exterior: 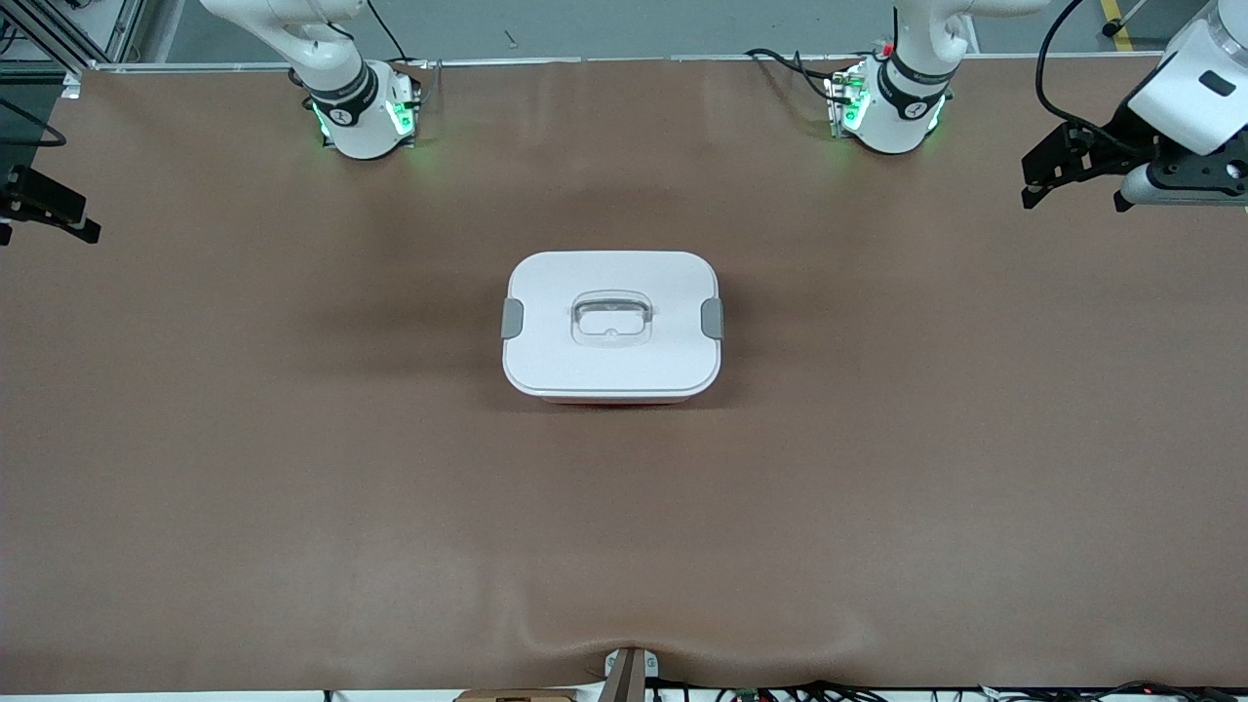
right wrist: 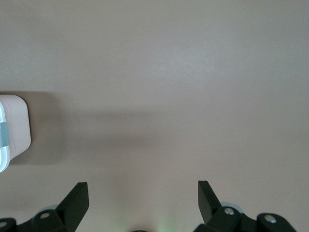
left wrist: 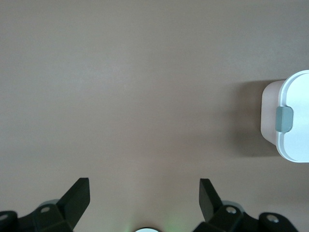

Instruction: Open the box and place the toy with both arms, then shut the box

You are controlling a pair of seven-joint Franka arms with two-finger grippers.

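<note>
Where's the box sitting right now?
The box sits lid-on at the middle of the table, midway between the two arms' ends, in the front view.

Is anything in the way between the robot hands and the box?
No, nothing visible. The box sits closed mid-table. The left gripper and right gripper hang open over bare table at either end, with only brown tabletop showing between them and the box.
</note>
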